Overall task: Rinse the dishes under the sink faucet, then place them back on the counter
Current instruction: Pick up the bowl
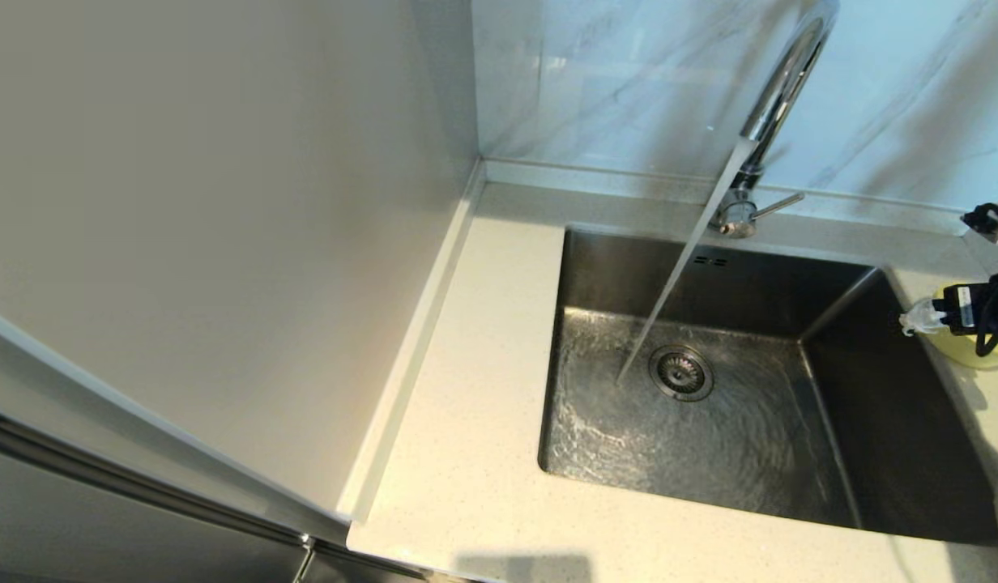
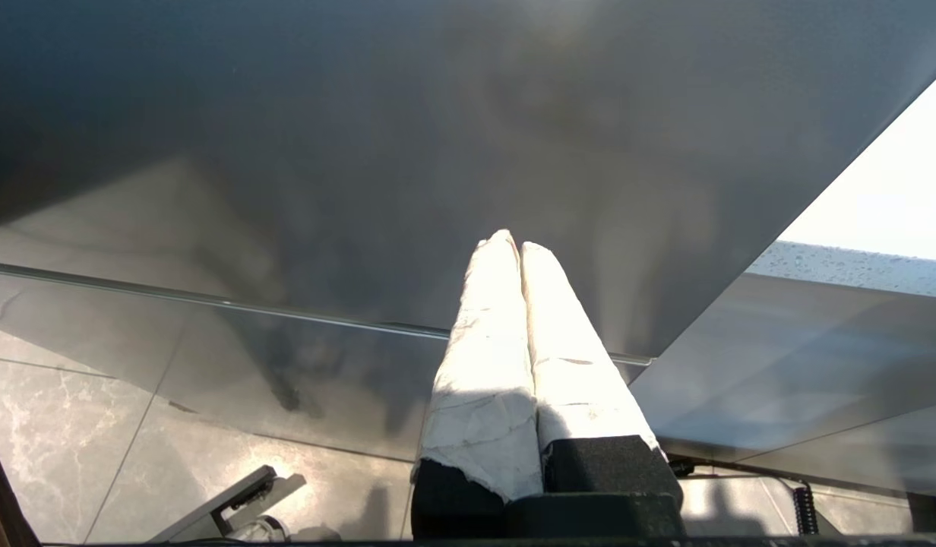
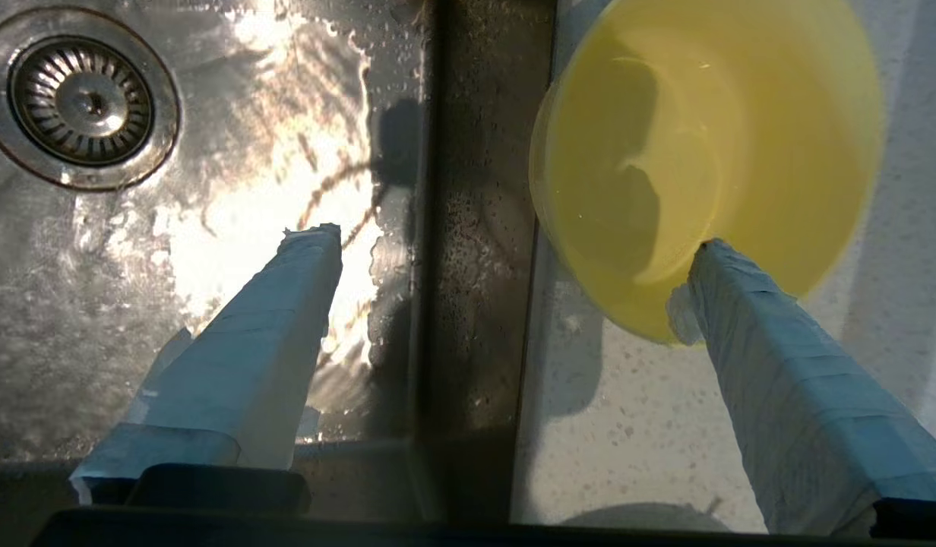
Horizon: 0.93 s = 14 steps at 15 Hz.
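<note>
Water pours from the tall chrome gooseneck faucet [image 1: 778, 97] in head view; the wrist cam shows the right gripper [image 3: 513, 247] spread wide over the small pale yellow round bowl [image 3: 703, 152] on the speckled off-white bench [image 3: 635, 425]. Left gripper [image 2: 511, 247] is pressed closed, holding nothing.

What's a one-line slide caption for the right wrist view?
Open right gripper straddling the sink's edge, one finger over the yellow bowl on the counter.

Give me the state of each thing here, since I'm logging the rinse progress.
Tall chrome gooseneck faucet: running.
Square stainless steel sink: wet, no dishes inside.
Small pale yellow round bowl: upright on the off-white speckled counter.
Right gripper: jaws open, above the sink's edge.
Left gripper: jaws shut, empty.
</note>
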### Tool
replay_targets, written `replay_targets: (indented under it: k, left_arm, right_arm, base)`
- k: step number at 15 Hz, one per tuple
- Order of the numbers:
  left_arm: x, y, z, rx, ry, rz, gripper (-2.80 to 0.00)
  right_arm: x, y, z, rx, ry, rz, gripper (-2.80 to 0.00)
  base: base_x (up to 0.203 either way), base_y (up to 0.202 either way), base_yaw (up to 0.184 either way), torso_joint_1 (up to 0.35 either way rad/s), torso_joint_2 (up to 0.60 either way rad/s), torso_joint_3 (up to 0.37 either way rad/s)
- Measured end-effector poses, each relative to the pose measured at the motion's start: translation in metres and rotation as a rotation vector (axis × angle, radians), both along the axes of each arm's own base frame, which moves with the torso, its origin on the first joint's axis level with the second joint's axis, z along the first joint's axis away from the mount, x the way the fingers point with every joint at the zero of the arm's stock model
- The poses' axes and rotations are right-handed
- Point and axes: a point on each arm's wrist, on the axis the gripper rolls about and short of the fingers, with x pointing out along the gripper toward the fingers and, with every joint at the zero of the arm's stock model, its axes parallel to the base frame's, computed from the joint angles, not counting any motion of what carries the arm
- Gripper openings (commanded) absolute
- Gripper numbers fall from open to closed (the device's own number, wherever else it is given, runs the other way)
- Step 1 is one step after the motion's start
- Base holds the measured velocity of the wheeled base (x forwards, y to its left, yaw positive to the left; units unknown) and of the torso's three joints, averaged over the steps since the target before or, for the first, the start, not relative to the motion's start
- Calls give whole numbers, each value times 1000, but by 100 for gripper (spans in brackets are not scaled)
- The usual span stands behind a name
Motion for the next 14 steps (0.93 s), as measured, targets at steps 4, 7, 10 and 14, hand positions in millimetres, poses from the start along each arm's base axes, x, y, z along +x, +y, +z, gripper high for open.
replay_targets:
  k: [4,7,10,14]
  left_arm:
    - [0,0,0,0,0,0,-280]
    - [0,0,0,0,0,0,-280]
    - [0,0,0,0,0,0,-280]
    - [0,0,0,0,0,0,-280]
  right_arm:
    - [17,-7,-15,29,-7,-30,0]
    - [28,-11,-23,28,-13,-49,0]
    - [35,-14,-24,59,-34,-88,-280]
    - [38,-17,-28,36,-21,-127,-280]
  base:
    - [0,0,0,0,0,0]
    - [0,0,0,0,0,0]
    - [0,0,0,0,0,0]
    - [0,0,0,0,0,0]
